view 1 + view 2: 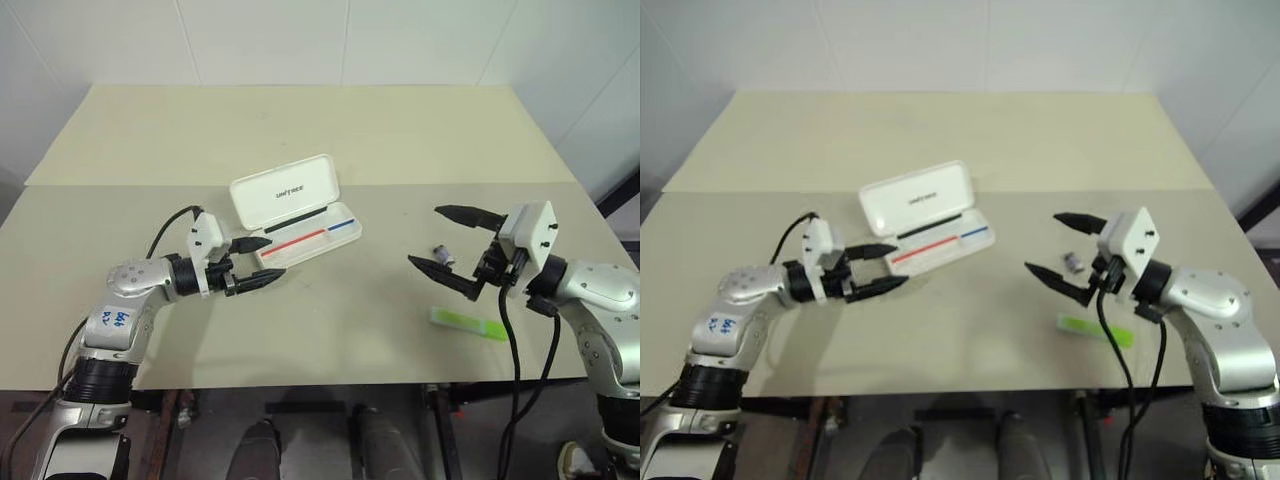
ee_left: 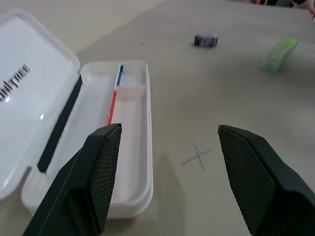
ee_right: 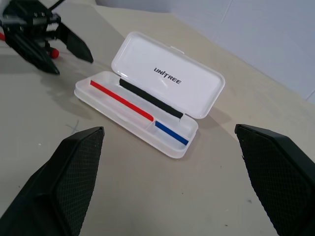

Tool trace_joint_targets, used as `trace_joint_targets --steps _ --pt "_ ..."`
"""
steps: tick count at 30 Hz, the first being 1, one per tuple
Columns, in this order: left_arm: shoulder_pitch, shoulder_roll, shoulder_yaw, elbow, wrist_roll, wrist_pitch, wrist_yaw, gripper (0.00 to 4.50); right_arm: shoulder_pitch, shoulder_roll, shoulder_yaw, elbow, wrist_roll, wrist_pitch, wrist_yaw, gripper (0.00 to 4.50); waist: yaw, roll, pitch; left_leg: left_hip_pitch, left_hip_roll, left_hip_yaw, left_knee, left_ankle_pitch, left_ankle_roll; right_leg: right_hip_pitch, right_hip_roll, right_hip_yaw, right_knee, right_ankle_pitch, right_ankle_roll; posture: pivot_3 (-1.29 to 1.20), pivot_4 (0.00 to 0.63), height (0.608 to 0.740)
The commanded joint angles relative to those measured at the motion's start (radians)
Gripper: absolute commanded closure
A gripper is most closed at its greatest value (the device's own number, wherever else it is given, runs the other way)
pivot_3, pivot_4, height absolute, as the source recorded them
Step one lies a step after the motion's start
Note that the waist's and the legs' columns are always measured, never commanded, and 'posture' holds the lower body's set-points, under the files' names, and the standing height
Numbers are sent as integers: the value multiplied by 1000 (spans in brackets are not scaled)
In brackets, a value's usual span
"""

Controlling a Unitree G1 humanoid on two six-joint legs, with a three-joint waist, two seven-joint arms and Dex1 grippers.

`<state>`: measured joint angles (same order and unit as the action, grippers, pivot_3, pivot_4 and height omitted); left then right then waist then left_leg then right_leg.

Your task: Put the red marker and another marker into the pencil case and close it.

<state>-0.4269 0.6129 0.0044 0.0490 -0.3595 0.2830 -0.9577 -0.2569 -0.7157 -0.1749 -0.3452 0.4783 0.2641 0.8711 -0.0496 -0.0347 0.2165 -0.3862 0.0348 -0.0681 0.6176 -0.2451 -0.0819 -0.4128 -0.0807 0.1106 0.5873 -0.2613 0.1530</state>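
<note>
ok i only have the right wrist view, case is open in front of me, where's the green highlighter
observer: the green highlighter lies flat on the table, on the robot's right of the pencil case, nearer the robot than the right gripper.
operator: anything else loose over there
observer: a small dark object sits on the table between the case and the highlighter; I can't tell what it is.
operator: is the left gripper carrying anything
observer: no, the left gripper is open with nothing between its fingers, beside the case.
</note>
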Motion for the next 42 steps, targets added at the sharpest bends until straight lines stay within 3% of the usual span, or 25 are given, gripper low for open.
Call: trace_joint_targets --steps 1,13,25,28,36,42 --pt "-31 -20 -68 27 63 18 14 1269 4 19 -23 -73 18 2 -44 0 0 0 0 0 0 0 0 0 0 0 0 0 0 0 0 0 150 740" --pt "-119 -74 -120 181 155 -33 21 1269 92 -2 -70 -160 38 31 -59 0 7 0 0 0 0 0 2 0 0 1 0 0 0 0 -1 0 150 740" --pt "-140 -63 -138 212 202 -32 14 1269 145 -29 -81 -210 78 64 -36 0 13 0 0 0 0 0 4 0 0 2 0 0 0 -1 -3 0 150 740" --pt "-152 -64 -141 223 214 -29 15 1837 148 -48 -75 -210 89 69 -16 0 14 0 0 0 0 0 4 0 0 2 0 0 0 -1 -3 0 150 740" --pt "-163 -69 -151 225 230 -36 -8 4482 134 -54 -66 -201 94 70 -8 0 16 0 0 0 0 0 4 0 0 2 0 0 -1 -1 -3 0 150 740" --pt "-170 -67 -161 183 226 -45 -44 4482 127 -51 -59 -195 92 69 -8 0 19 0 0 0 0 0 4 0 0 2 0 0 -1 -1 -3 0 150 740"
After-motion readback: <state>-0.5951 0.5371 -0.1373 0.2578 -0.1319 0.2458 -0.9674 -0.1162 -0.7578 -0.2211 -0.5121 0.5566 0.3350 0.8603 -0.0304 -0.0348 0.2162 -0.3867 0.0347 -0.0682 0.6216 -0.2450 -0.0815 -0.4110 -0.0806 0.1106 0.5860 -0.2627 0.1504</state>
